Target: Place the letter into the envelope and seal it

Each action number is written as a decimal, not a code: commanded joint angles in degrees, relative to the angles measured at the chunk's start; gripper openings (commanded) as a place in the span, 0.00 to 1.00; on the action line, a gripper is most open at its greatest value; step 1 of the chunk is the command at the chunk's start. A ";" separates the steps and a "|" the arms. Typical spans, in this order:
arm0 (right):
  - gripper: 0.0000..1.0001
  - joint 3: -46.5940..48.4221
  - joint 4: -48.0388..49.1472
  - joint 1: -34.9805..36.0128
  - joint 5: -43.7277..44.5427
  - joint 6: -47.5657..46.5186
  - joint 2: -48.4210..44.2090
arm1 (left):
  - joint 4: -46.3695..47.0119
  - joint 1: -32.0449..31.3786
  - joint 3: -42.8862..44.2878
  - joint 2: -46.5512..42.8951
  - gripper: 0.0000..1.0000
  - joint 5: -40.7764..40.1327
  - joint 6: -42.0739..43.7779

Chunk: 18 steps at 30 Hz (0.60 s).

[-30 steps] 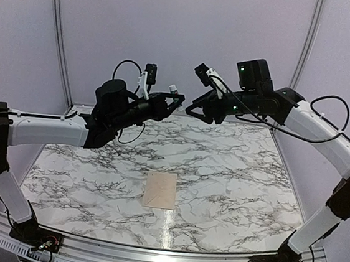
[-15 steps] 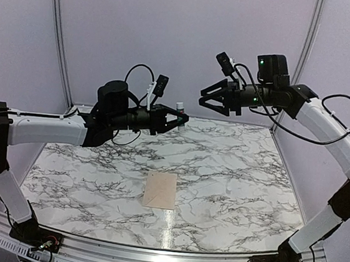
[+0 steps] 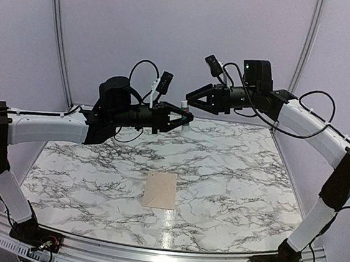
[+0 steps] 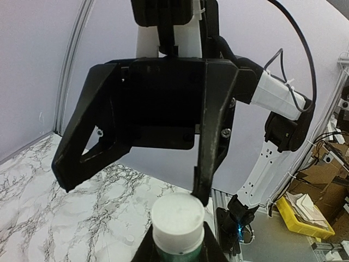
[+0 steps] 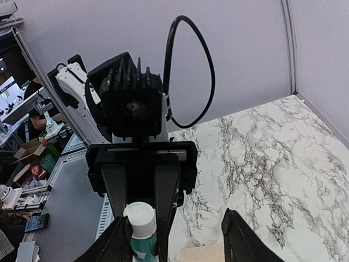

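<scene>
My left gripper (image 3: 185, 114) is held high over the far side of the table, shut on a glue stick with a green body and a white cap (image 4: 177, 215). The right gripper (image 3: 191, 101) faces it with its jaws open. In the left wrist view one right fingertip (image 4: 200, 192) touches the cap's rim, and in the right wrist view the cap (image 5: 139, 213) sits just inside my left-hand finger. The envelope (image 3: 160, 190) lies flat on the marble as a tan rectangle, also seen in the right wrist view (image 5: 203, 253). Its flap does not stand out. The letter is not separately visible.
The marble tabletop (image 3: 239, 175) is bounded by pale walls behind and at both sides. An aluminium rail (image 3: 162, 255) runs along the near edge. Both arms hang well above the surface.
The right gripper pulled away up and right, then came back left to the glue stick's cap. The left gripper pushed slightly right with the glue stick. The envelope stayed put.
</scene>
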 commanded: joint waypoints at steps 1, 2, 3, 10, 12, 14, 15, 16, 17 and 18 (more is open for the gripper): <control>0.51 -0.81 3.01 1.66 -2.13 2.35 0.13 | 0.43 -0.39 2.72 1.84 0.03 1.22 0.22; 0.50 -1.09 3.38 1.89 -2.51 2.55 0.09 | 0.43 -0.39 2.83 2.08 0.03 1.15 0.04; 0.49 -1.40 3.75 2.11 -2.88 2.87 0.08 | 0.50 -0.39 3.04 2.32 0.03 1.13 -0.10; 0.38 -2.44 4.65 3.26 -4.93 3.49 -0.07 | 0.44 -0.39 3.85 2.94 0.03 0.71 -0.47; 0.31 -2.89 5.40 3.23 -5.31 4.03 -0.13 | 0.45 -0.34 3.97 3.08 0.03 0.69 -0.52; 0.24 -3.23 5.94 3.24 -5.75 4.66 -0.11 | 0.43 -0.31 3.99 3.20 0.03 0.49 -0.59; 0.19 -3.40 6.31 3.30 -5.91 5.01 -0.10 | 0.43 -0.34 4.06 3.20 0.03 0.41 -0.61; 0.15 -3.45 6.46 3.24 -5.96 5.19 -0.09 | 0.43 -0.32 4.08 3.31 0.03 0.29 -0.62; 0.11 -3.46 6.62 3.19 -5.90 5.31 -0.07 | 0.43 -0.38 4.08 3.33 0.03 0.20 -0.69; 0.07 -3.46 6.84 3.14 -5.80 5.54 -0.17 | 0.46 -0.37 4.08 3.29 0.05 0.05 -0.78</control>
